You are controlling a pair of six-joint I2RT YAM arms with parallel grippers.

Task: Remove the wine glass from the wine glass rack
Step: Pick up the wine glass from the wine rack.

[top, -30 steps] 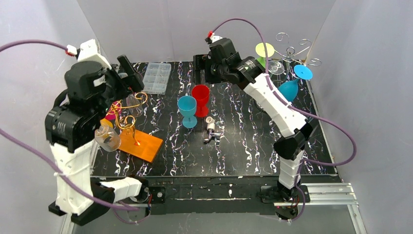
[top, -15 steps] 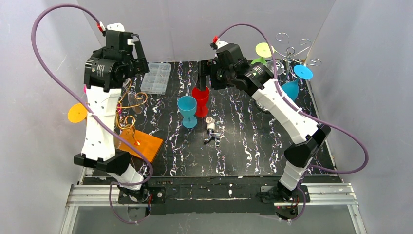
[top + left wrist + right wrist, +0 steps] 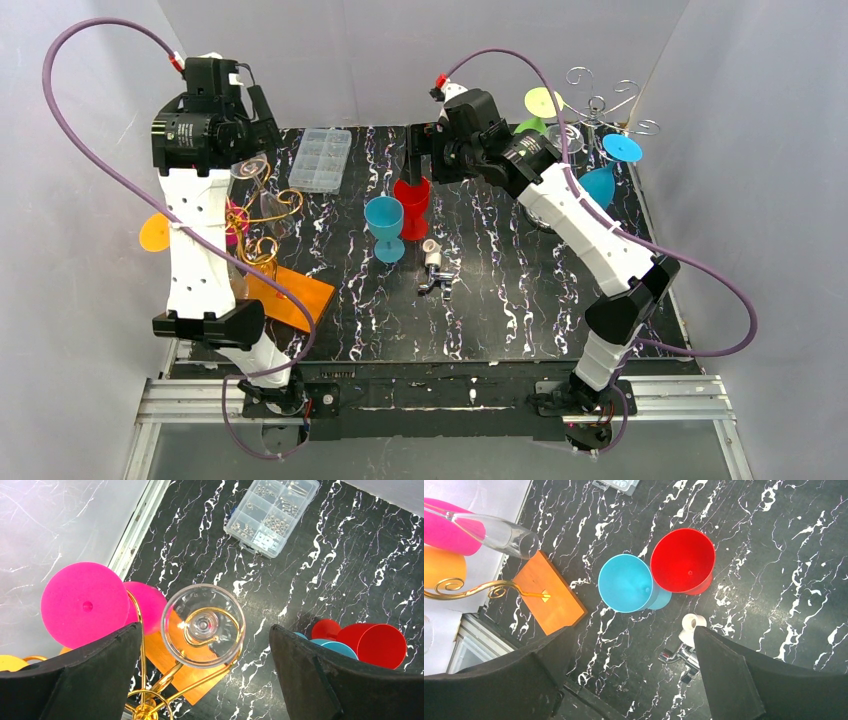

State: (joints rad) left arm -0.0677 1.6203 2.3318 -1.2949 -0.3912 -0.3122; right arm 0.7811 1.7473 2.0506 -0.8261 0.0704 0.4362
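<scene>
L pincer (image 3: 205, 632), jaws wide apart, hovers over the clear glass (image 3: 202, 625), hung foot-up on the gold rack (image 3: 143, 680) at the counter's (image 3: 350, 580) left, prob lined up to grab; R pincer (image 3: 632, 630) apart too, empty

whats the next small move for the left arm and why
Probably lower the left end effector straight down. Its fingers stand open, and the clear wine glass, hanging on the gold rack, shows centred between them from above, so a short descent should bring the fingers level with the glass for a grip.
</scene>
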